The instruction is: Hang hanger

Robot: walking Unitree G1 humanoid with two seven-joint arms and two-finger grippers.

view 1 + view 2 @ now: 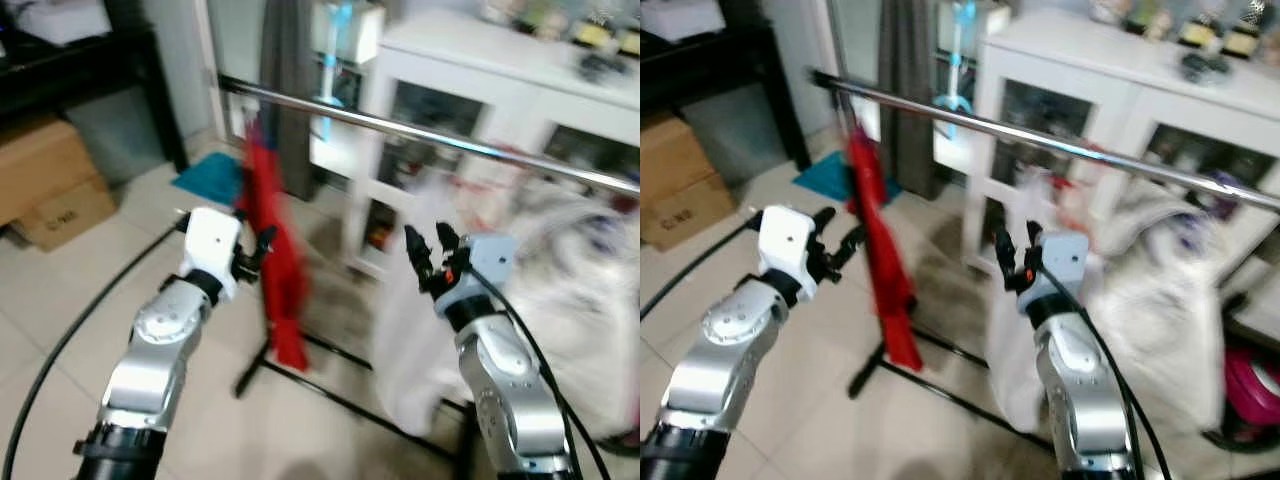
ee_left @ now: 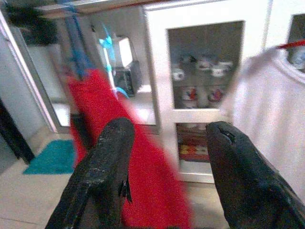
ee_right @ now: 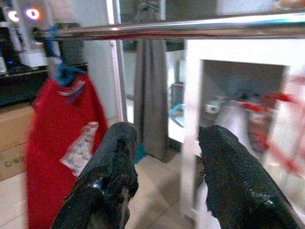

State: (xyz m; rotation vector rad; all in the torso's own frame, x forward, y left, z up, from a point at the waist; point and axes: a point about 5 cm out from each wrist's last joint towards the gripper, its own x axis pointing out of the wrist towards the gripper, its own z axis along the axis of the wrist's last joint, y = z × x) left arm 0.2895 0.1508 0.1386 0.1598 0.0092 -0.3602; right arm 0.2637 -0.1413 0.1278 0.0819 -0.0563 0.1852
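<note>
Two silver arms of rounded jointed segments, each ending in a boxy wrist block, the left white and the right pale blue. The left gripper (image 1: 262,250) and right gripper (image 1: 428,250) have two black, rough-textured fingers. Black cables run along both arms; the right wrist shows a small orange-red mark.

A rail (image 1: 430,135) runs across the scene from the left toward the right. A shirt (image 1: 272,250) hangs from its left part, and a second shirt (image 1: 420,330) hangs further right. Behind the rail stands a cabinet (image 1: 470,90). Cardboard boxes (image 1: 45,185) sit on the floor at far left, under a shelf (image 1: 70,60).
</note>
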